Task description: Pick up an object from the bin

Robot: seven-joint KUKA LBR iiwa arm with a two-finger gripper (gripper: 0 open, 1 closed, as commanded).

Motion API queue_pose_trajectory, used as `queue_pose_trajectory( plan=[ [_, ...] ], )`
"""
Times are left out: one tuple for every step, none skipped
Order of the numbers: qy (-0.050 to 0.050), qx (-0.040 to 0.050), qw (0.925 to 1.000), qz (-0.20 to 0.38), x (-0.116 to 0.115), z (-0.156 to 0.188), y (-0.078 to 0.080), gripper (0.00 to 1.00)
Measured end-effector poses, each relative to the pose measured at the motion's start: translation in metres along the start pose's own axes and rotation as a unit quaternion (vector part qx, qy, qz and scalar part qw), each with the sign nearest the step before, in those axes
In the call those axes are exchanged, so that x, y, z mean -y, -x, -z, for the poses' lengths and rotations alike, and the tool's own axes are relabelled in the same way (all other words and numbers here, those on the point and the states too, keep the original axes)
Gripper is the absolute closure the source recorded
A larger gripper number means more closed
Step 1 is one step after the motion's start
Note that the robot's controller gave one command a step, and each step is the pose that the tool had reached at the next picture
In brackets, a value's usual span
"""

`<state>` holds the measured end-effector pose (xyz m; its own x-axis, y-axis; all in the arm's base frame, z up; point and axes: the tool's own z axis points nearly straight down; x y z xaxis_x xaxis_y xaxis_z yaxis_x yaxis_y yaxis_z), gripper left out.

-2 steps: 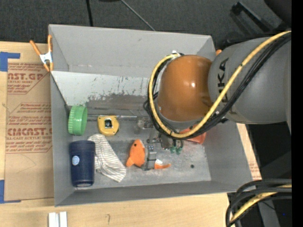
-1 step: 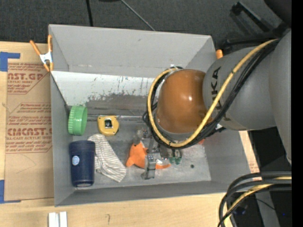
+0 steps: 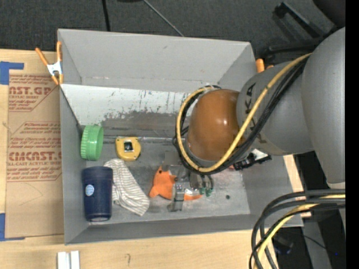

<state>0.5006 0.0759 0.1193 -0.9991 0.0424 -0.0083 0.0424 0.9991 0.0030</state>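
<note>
The thing nearest the tool is a small orange object (image 3: 161, 187) of irregular shape, lying on the bin floor at the middle of the near side. We see the tool (image 3: 180, 198) low in the bin, just to the right of this orange piece and touching it or very nearly so. A second bit of orange shows on the tool's other side, and we cannot say whether it belongs to the same object. We cannot tell whether the tool is released or clenched, nor whether it has anything in its grasp, because the wrist above hides much of it.

The wrist's rounded orange cover (image 3: 212, 129), looped by yellow and black cables (image 3: 183, 122), stands behind and to the right of the spot. We judge that the arm comes down at a slant there so the tool can meet the object from the back right.

Just left of the orange object lies a crumpled striped cloth (image 3: 128, 186), near it but apart. Beside the cloth a dark blue cup (image 3: 97, 194) rests on its side against the left wall. Farther back sit a yellow tape measure (image 3: 128, 148) and a green round lid (image 3: 92, 142), well clear of the tool. That spacing, in our view, leaves the orange piece free to lift without dragging a neighbour across the grey bin (image 3: 151, 60).
</note>
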Motion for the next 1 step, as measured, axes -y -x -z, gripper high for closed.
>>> queue_pose_trajectory(
  plan=[
    [-0.001, -0.0028, 0.9999, -0.016, 0.0115, -0.0287, 0.0115, 1.0]
  ],
)
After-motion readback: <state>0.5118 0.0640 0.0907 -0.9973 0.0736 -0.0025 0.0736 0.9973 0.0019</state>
